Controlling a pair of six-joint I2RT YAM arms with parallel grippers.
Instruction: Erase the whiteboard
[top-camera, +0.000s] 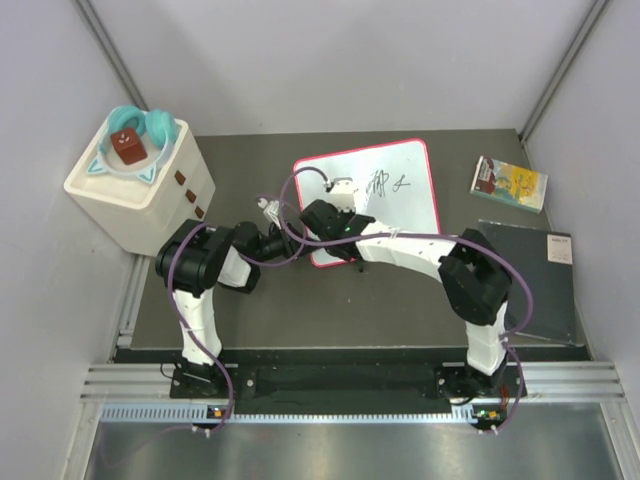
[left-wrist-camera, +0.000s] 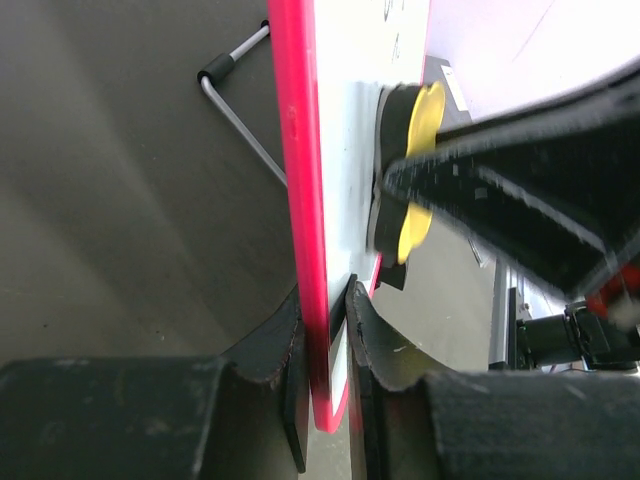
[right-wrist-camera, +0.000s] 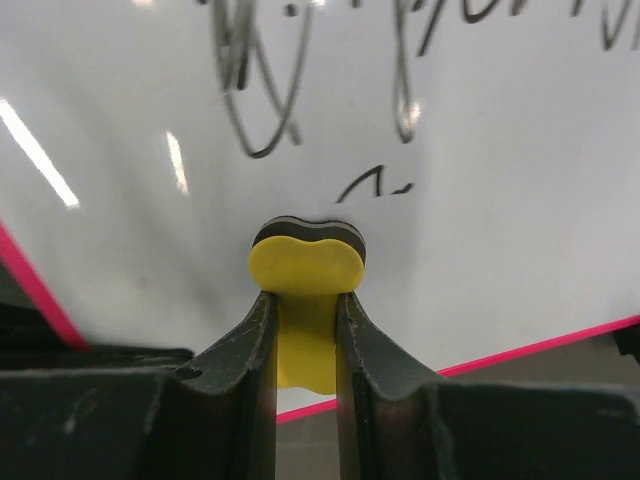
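The whiteboard (top-camera: 405, 210), white with a thin pink frame and black scribbles (top-camera: 385, 183), lies mid-table. My left gripper (top-camera: 303, 243) is shut on its near-left edge; in the left wrist view the pink frame (left-wrist-camera: 298, 150) runs between the two fingers of that gripper (left-wrist-camera: 338, 300). My right gripper (top-camera: 343, 203) is shut on a yellow eraser (right-wrist-camera: 305, 262) with a dark felt underside, pressed onto the whiteboard (right-wrist-camera: 480, 200) just below the scribbles (right-wrist-camera: 260, 90). The same eraser (left-wrist-camera: 420, 130) shows against the board in the left wrist view.
A white box (top-camera: 140, 195) with teal headphones (top-camera: 150, 125) and a brown cube stands back left. A colourful booklet (top-camera: 510, 183) lies at the back right, and a dark grey panel (top-camera: 545, 285) at the right. A wire stand (left-wrist-camera: 240, 120) sticks out behind the board.
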